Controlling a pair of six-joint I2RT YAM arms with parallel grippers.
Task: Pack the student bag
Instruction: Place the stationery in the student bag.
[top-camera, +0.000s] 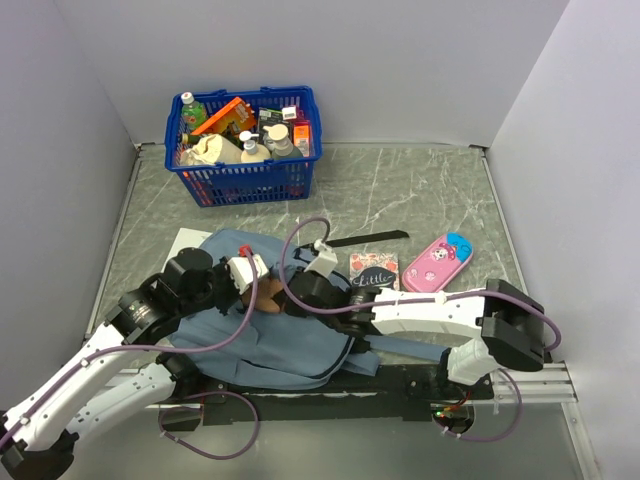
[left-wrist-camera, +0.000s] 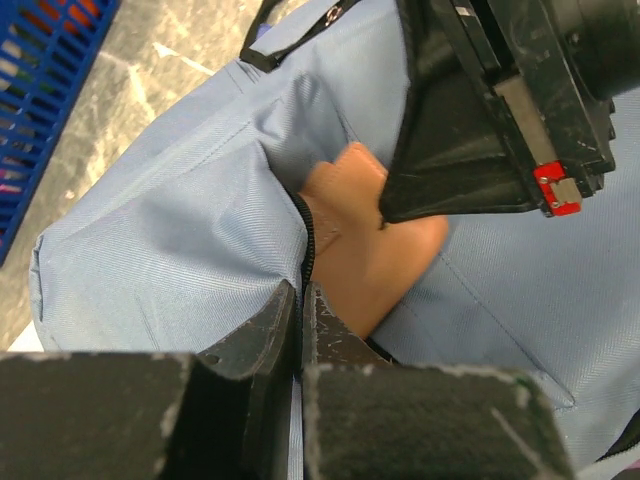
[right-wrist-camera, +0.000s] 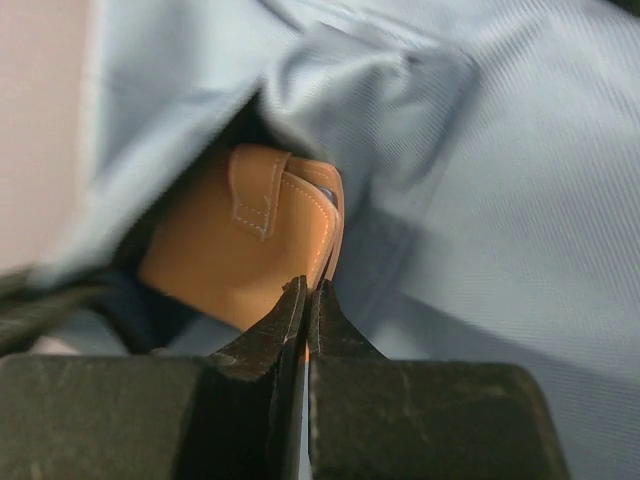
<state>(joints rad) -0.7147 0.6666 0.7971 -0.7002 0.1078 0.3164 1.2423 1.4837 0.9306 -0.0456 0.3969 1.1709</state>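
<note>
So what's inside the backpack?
A tan leather-looking case with a stitched loop pokes out of the opening of the grey-blue backpack. The fabric covers its far end and anything deeper inside, so nothing else can be seen.

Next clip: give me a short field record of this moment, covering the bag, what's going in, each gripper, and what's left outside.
bag: large soft grey-blue fabric backpack, lying on the marbled table
item going in: tan stitched leather piece, partly inside the bag's opening
left gripper: shut on the backpack's edge by the zipper
right gripper: shut on the leather piece's edge
outside, right of bag: pink oval pencil case; small "Little" booklet
far side: blue plastic basket, holding bottles and packets
</note>
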